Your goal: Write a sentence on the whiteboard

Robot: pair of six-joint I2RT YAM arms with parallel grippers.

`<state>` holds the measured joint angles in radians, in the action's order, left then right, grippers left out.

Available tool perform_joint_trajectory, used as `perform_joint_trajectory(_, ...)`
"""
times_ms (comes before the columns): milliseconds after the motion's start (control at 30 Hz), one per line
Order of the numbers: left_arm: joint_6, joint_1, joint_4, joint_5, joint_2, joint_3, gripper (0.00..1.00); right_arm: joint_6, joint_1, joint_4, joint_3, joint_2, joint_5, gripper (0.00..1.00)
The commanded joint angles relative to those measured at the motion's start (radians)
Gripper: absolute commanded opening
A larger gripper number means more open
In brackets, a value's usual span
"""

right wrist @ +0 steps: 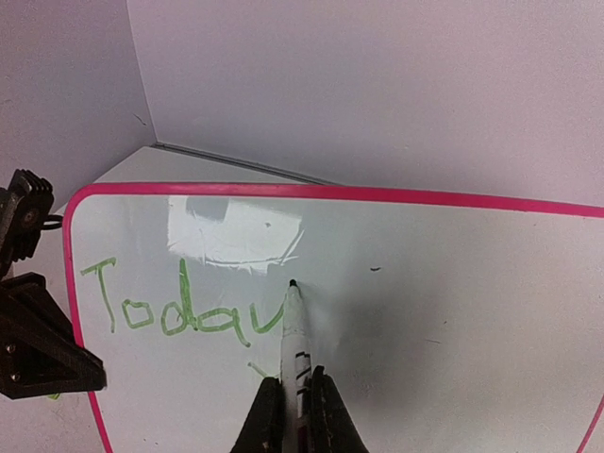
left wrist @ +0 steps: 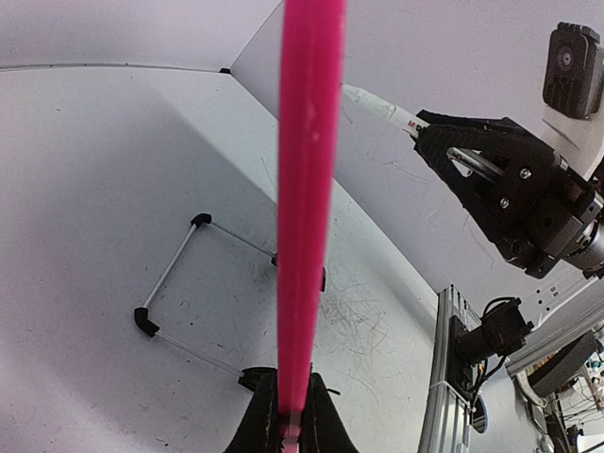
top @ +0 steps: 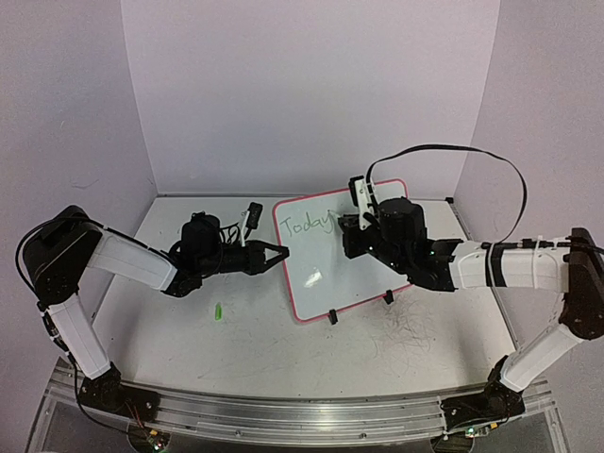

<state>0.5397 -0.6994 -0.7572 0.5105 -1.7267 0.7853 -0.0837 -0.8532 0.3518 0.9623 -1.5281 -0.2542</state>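
The whiteboard [top: 363, 274], white with a pink rim, stands tilted on black clip feet [top: 332, 317] at mid-table. My left gripper [top: 278, 253] is shut on its left rim, which shows as a pink bar [left wrist: 307, 189] between my left gripper's jaws [left wrist: 294, 401]. My right gripper [top: 351, 223] is shut on a white marker [right wrist: 294, 330], whose tip touches the board just right of the writing. The sentence [right wrist: 179, 307] reads "Today" in green, with the last letter partly hidden by the marker; it also shows in the top view [top: 307, 225]. The right gripper [right wrist: 297, 392] grips the marker's barrel.
A small green marker cap [top: 218, 310] lies on the scribbled grey tabletop left of the board. The board's wire stand [left wrist: 179, 274] rests behind it. White walls close the back and sides. A metal rail [top: 302, 415] runs along the near edge.
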Motion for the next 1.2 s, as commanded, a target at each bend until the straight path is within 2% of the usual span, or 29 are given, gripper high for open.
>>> perform_joint_trajectory(0, -0.003, 0.004, 0.002, 0.016, 0.045, 0.018, 0.0, -0.005, 0.004, 0.023, 0.019, -0.021, -0.029, 0.0)
perform_joint_trajectory(433, -0.004, 0.004, 0.002, 0.012, 0.044, 0.015, 0.0, -0.018, 0.004, -0.01, 0.016, -0.025, -0.017, 0.0)
perform_joint_trajectory(633, -0.004, 0.005, 0.002, 0.01, 0.048, 0.012, 0.0, -0.013, -0.014, 0.008, -0.06, 0.115, 0.085, 0.0)
perform_joint_trajectory(767, -0.005, 0.005, 0.002, 0.008, 0.05, 0.011, 0.0, -0.017, -0.011, 0.023, -0.093, 0.172, 0.053, 0.0)
perform_joint_trajectory(1167, 0.0, 0.004, 0.003, 0.008, 0.05, 0.01, 0.0, -0.012, 0.003, 0.015, -0.027, 0.072, -0.01, 0.0)
